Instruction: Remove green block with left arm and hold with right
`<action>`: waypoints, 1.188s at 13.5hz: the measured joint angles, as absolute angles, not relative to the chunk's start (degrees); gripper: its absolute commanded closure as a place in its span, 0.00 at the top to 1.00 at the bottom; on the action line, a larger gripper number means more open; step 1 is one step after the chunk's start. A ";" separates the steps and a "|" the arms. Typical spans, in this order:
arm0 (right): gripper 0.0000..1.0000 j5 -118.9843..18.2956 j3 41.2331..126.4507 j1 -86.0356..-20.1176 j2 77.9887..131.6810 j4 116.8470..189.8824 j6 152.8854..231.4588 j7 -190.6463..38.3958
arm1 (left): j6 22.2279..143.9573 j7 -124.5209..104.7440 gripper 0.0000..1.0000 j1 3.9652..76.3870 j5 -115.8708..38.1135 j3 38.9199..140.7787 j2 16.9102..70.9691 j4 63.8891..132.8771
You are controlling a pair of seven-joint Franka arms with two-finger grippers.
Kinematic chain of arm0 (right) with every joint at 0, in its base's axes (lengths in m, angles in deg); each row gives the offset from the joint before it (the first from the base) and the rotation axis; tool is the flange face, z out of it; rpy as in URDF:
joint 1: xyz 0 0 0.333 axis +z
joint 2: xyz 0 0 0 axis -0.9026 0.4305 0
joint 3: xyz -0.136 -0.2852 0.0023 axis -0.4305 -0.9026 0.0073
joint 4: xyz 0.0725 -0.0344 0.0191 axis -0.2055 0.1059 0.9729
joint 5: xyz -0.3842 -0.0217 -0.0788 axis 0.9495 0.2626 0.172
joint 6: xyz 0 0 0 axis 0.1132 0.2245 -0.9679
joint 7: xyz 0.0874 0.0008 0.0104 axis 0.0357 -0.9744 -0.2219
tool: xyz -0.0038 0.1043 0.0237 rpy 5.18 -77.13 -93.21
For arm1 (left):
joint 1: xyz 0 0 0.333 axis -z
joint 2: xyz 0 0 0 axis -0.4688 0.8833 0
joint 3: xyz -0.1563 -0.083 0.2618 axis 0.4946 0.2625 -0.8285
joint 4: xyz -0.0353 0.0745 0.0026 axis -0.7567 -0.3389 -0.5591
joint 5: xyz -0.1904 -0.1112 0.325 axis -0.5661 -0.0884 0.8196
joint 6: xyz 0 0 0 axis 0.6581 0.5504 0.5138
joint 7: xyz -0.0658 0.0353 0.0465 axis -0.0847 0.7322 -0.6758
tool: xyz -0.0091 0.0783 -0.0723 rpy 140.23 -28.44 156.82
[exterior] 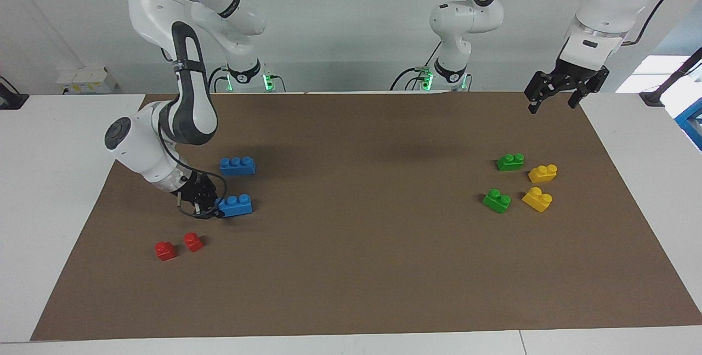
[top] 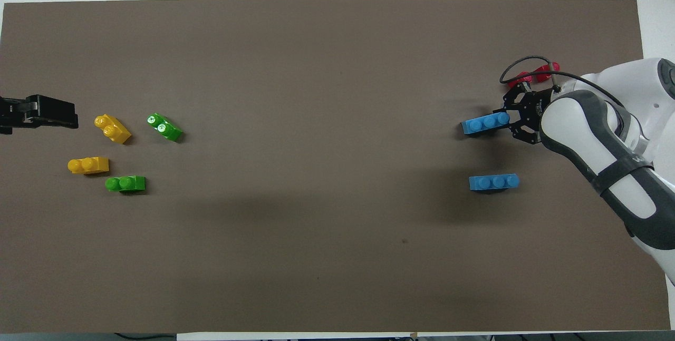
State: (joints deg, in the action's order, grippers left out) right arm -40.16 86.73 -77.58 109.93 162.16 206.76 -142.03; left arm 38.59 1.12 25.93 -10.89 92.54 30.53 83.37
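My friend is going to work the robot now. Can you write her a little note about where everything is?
Left pincer: open, empty, up in the air near the edge of the brown mat at the left arm's end.
Right pincer: low at the end of a blue block, fingertips closed on it.
Two green blocks, one nearer the robots and one farther, lie on the mat beside two yellow blocks.
Done: nothing green moved.
Left: left arm takes a green block, right lets go of the blue block.
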 measured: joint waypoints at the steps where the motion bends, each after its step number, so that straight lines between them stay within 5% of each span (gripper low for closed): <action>1: 0.88 -40.16 86.91 -77.49 109.90 162.09 206.75 -141.71 | 38.59 1.30 1.00 25.86 -11.19 92.49 30.55 83.47; 8: 0.91 -34.64 87.10 -77.53 106.39 151.83 195.92 -138.95 | 38.49 1.50 1.00 25.78 -11.68 92.62 31.02 83.69; 16: 0.97 -21.98 86.51 -78.29 90.19 150.08 181.15 -97.89 | 34.88 1.50 1.00 25.69 -14.16 92.61 30.97 82.21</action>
State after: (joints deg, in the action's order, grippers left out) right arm -21.98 86.51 -78.29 90.19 150.08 181.15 -97.89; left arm 34.88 1.50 25.69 -14.16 92.61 30.97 82.21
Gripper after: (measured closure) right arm 0.000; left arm 0.000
